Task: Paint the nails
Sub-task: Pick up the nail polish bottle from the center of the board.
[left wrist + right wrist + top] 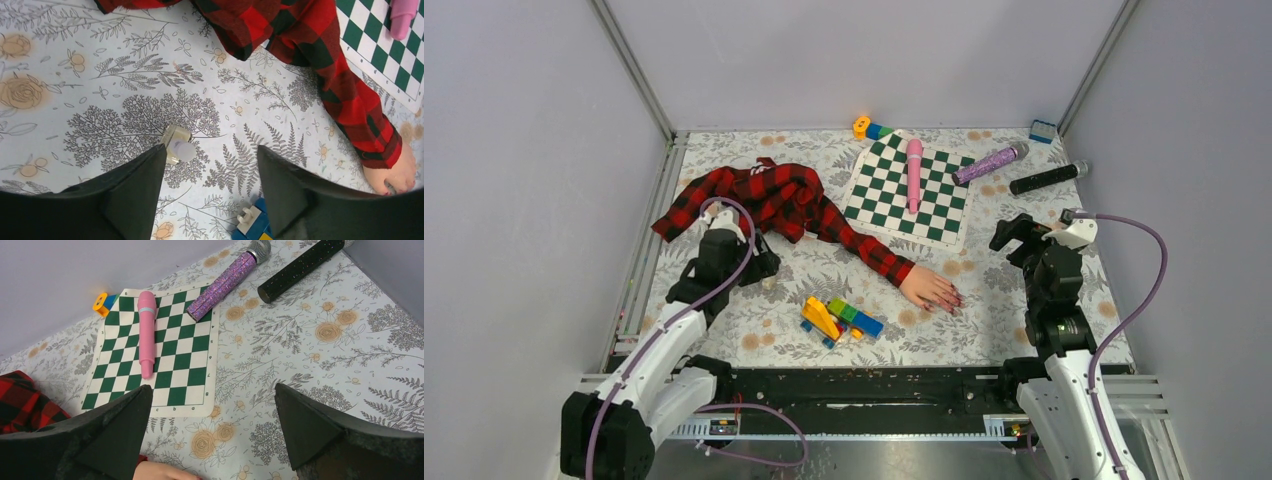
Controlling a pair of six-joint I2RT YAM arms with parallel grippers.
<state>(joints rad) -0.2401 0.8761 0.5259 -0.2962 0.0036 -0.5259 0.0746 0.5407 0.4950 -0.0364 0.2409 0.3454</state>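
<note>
The pale pink mannequin hand [927, 287] lies palm down on the floral cloth, its red-black plaid sleeve [864, 247] running back to a crumpled shirt. Its dark-red nails [951, 302] point right. My left gripper [762, 268] is open and empty. In the left wrist view [211, 150] a small pale bottle [177, 146] stands at its left fingertip, and the hand [395, 175] shows far right. My right gripper [1012, 236] is open and empty, right of the hand. In the right wrist view [212, 387] only the hand's edge [160, 472] shows at the bottom.
A pile of toy bricks [839, 318] lies between the arms. A green-white chessboard mat [944, 205] at the back holds a pink microphone [914, 172]. A purple microphone [989, 163] and a black one [1047, 178] lie to its right. Grey walls enclose three sides.
</note>
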